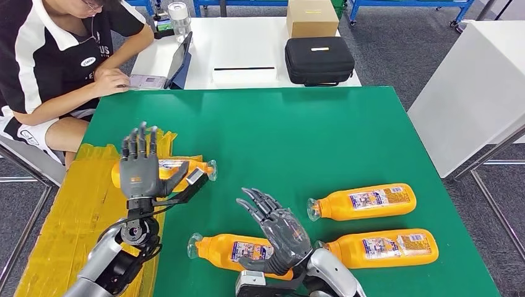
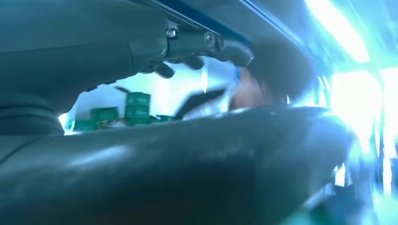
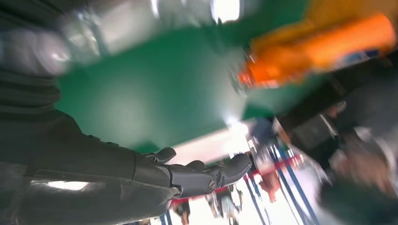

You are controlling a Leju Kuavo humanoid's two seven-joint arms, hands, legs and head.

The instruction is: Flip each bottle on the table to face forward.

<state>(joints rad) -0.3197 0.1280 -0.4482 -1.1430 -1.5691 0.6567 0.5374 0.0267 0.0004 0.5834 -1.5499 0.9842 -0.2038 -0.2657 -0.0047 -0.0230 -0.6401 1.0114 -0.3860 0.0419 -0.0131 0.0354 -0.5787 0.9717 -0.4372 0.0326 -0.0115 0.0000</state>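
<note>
Green table (image 1: 297, 130): fills the middle of the head view, with yellow sheeting (image 1: 68, 216) along its left edge.

Bottles, four, orange with clear caps, all lying on their sides:
- Left bottle (image 1: 170, 168): left of centre, at the table's left edge and partly on the yellow sheeting, cap pointing right; much of its body is hidden behind the left hand.
- Lower bottle (image 1: 232, 249): bottom centre, cap pointing left, label showing; its right end is covered by the right hand.
- Upper right bottle (image 1: 365, 202): right of centre, cap pointing left, label up.
- Lower right bottle (image 1: 384, 247): just below the upper right one, cap pointing left, label up, near the right hand's wrist.

Left hand (image 1: 141, 167): left of centre, raised palm-forward, fingers straight and spread, holding nothing; it stands in front of the left bottle, and contact cannot be told. The left wrist view (image 2: 202, 47) shows the fingers extended.

Right hand (image 1: 278, 229): bottom centre, fingers apart and slightly curled, holding nothing, above the lower bottle's right end. The right wrist view (image 3: 197, 173) shows the fingers extended over the green surface, blurred.

White table (image 1: 247, 49): upper centre, bearing a black case (image 1: 319, 59), a cardboard box (image 1: 311, 17) and a tablet (image 1: 179, 59).

Person (image 1: 56, 55): seated, upper left, one hand at the tablet.
</note>
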